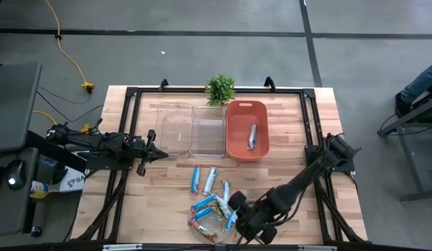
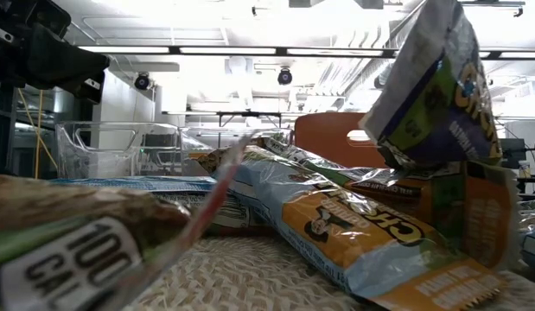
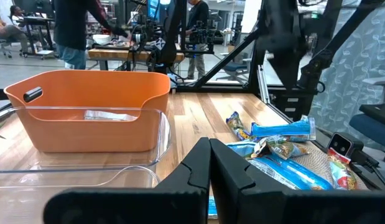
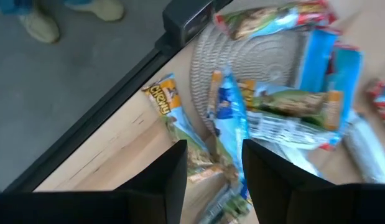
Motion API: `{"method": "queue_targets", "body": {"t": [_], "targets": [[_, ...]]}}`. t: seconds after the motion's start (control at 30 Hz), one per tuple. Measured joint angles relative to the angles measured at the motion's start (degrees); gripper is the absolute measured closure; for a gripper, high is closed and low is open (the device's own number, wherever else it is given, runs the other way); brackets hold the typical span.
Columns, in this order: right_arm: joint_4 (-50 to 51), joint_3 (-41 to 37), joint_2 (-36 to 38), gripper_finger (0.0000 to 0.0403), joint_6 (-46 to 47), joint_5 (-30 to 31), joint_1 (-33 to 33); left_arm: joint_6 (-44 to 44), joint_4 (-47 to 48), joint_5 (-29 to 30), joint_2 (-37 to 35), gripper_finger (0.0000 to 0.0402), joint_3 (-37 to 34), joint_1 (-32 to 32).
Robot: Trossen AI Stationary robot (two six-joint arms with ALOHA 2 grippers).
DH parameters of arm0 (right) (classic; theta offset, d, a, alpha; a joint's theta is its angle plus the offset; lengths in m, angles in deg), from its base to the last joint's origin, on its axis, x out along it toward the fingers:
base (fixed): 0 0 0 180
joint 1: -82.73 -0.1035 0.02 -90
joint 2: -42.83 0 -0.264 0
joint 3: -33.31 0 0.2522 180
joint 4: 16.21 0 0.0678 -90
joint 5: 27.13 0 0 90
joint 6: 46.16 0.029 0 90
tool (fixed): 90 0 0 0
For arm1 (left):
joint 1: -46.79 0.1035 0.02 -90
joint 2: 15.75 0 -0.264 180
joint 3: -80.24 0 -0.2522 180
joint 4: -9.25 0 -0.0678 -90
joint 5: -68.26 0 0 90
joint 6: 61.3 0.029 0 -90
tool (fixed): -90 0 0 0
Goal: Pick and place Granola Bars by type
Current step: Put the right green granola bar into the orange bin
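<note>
Several granola bars in blue, silver-white and brown-gold wrappers lie heaped on a round woven mat (image 1: 202,233) at the table's near edge (image 4: 273,106). Three more bars (image 1: 210,180) lie flat on the wood just beyond the mat. One silver bar (image 1: 252,136) lies in the orange bin (image 1: 236,150). My right gripper (image 1: 234,210) hangs open above the heap's right side, slanting down, with a blue bar (image 4: 228,118) showing below the gap between its fingers (image 4: 212,168). My left gripper (image 1: 160,155) waits shut at the table's left (image 3: 209,163).
Two clear bins (image 1: 175,127) (image 1: 207,129) stand left of the orange bin at the table's middle back. A small green plant (image 1: 220,89) stands at the far edge. A black frame (image 1: 310,125) runs around the tabletop. Bare wood lies right of the orange bin.
</note>
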Motion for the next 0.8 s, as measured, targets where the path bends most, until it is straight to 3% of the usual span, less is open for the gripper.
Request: {"method": "queue_targets", "body": {"t": [0.23, 0.6, 0.8], "targets": [[-1.93, 0.00, -3.69, 0.0259, -2.81, -2.87, 0.82, -0.01, 0.01, 0.00, -0.01, 0.0400, -0.02, 0.01], [-3.89, -0.13, -4.59, 0.0203, -5.20, -3.00, 3.92, -0.01, 0.01, 0.00, -0.01, 0.0400, -0.02, 0.01], [-9.54, -6.25, -4.89, 0.0192, -7.62, -3.17, 4.17, -0.01, -0.01, 0.00, 0.00, 0.0400, -0.02, -0.01]]}}
